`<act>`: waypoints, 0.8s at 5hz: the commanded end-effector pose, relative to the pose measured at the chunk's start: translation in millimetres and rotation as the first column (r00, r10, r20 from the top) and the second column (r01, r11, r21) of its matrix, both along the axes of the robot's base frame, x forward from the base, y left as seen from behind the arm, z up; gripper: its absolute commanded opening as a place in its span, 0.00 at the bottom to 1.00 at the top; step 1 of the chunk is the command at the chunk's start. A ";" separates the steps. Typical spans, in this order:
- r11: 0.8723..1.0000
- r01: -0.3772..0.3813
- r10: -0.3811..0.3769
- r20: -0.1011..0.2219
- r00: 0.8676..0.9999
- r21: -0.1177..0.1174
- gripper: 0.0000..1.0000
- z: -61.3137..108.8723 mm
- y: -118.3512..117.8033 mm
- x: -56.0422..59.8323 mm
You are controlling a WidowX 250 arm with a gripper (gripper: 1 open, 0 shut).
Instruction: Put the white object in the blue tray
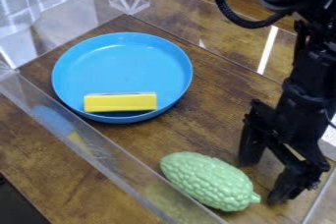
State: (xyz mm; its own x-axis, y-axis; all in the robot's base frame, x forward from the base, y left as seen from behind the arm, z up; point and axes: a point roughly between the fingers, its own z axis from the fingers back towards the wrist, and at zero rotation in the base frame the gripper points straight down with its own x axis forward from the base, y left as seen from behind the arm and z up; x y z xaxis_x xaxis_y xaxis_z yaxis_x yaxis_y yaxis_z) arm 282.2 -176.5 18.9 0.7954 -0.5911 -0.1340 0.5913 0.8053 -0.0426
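Note:
The blue tray (79, 63) lies at the left on the wooden table, a round shallow dish with a raised rim. The white object shows only as a small pale patch (328, 128) at the right edge, behind the arm; its shape is mostly hidden. My black gripper (273, 169) points straight down at the lower right, low over the table. Its two fingers (250, 149) stand apart, so it is open, and I see nothing between them. It is far to the right of the tray.
A yellow rectangular bar (120, 101) lies inside the tray near its front rim. A green bumpy gourd (210, 180) lies on the table just left of the gripper. Clear plastic walls (79, 140) enclose the table area.

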 end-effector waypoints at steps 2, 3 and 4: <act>1.000 0.005 -0.005 0.010 1.000 -0.010 1.00 1.7 7.8 8.2; 1.000 0.004 -0.004 0.004 1.000 -0.003 1.00 1.6 8.4 10.5; 1.000 0.003 -0.003 -0.001 1.000 0.005 1.00 1.3 9.2 13.1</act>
